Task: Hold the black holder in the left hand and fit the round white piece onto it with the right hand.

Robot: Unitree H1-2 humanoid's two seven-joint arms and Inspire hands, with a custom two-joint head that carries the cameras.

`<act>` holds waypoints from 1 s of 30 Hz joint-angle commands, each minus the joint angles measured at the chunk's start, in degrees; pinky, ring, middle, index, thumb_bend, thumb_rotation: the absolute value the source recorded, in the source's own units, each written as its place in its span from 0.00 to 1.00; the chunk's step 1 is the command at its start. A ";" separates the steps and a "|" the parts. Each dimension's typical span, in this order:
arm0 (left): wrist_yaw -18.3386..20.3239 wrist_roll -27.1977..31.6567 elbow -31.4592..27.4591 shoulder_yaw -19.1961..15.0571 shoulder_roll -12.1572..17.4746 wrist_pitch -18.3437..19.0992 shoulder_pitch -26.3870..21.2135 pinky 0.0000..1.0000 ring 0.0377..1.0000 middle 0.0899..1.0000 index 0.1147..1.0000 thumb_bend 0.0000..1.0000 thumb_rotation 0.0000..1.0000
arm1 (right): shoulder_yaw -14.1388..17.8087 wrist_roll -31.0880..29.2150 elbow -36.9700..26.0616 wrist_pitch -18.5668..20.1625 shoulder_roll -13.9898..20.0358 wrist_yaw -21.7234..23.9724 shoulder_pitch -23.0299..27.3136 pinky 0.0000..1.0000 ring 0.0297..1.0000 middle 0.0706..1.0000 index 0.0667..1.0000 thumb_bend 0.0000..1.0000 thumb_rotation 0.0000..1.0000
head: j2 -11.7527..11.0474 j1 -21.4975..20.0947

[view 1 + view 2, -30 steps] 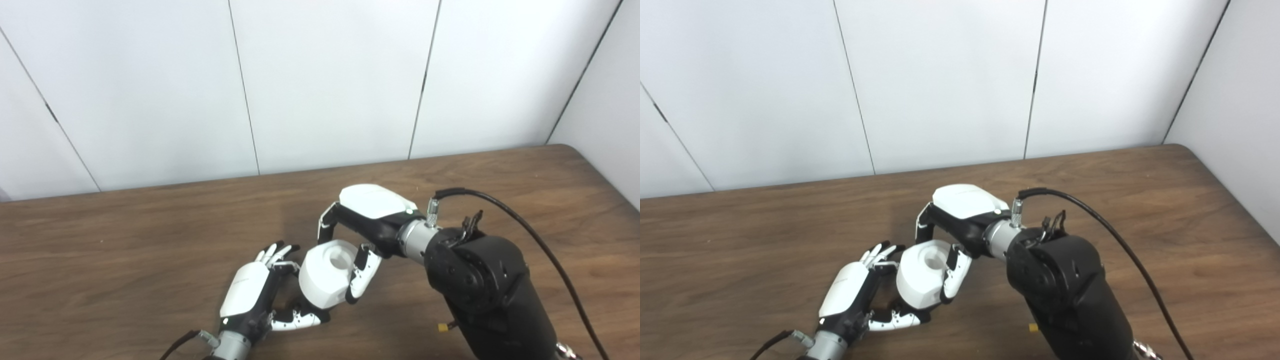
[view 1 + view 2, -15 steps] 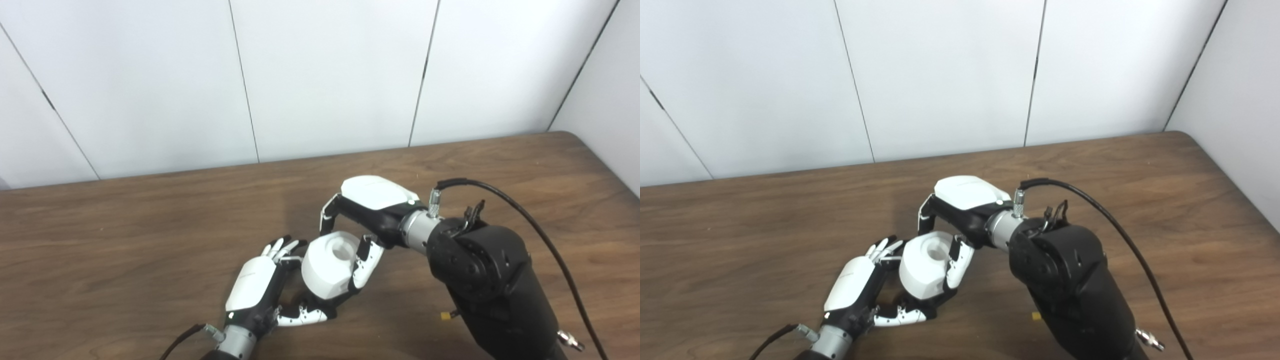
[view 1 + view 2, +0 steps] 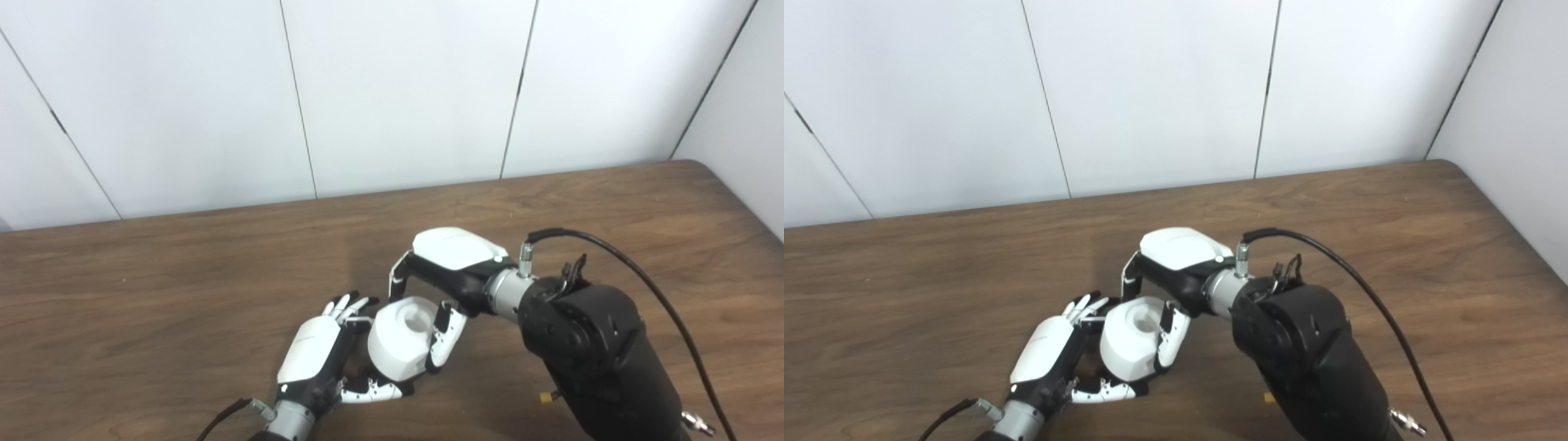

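Note:
My right hand (image 3: 450,269) is shut on the round white piece (image 3: 401,343), fingers on its far side and thumb on its near right side. The piece has a round recess on top and sits tilted just above the table. My left hand (image 3: 315,349) is directly to its left, fingers raised along the piece's left side and thumb curled under it. A dark part, the black holder (image 3: 384,375), shows only a little between that thumb and the white piece. The rest of it is hidden. The white piece also shows in the right eye view (image 3: 1130,340).
The brown wooden table (image 3: 153,294) runs to white wall panels at the back and ends at a rounded corner at the far right (image 3: 704,168). A black cable (image 3: 637,269) loops off my right forearm.
The camera tilted a little at first. Since then my right hand has come slightly lower and nearer with the white piece, pressing it closer to my left hand.

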State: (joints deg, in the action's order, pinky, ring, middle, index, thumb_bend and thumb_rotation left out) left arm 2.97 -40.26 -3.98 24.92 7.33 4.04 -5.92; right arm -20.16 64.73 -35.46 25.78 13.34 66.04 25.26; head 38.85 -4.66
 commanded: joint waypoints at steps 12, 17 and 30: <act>2.02 0.17 0.35 0.51 0.07 0.50 0.62 1.00 0.99 0.90 0.41 0.52 0.04 | -0.95 0.60 0.23 -1.37 0.15 1.48 -0.45 0.95 0.86 0.66 0.44 0.50 0.13 | 0.14 -0.09; 2.04 0.38 0.08 0.41 -0.01 0.53 0.88 1.00 0.99 0.90 0.41 0.52 0.04 | -1.05 1.16 0.34 -1.62 0.05 1.69 -0.48 0.96 0.87 0.69 0.44 0.50 0.13 | 0.18 -0.31; 2.55 0.20 -1.06 0.50 -0.02 1.28 1.50 0.99 0.99 0.90 0.41 0.52 0.04 | -0.96 1.98 -0.04 -2.26 0.79 2.27 0.02 0.97 0.87 0.68 0.45 0.50 0.13 | 0.38 -0.27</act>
State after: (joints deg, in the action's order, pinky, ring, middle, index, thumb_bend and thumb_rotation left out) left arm 3.38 -40.29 -4.58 24.80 7.28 4.55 -5.53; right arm -21.16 65.94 -35.52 25.39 13.27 66.09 24.48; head 39.20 -4.92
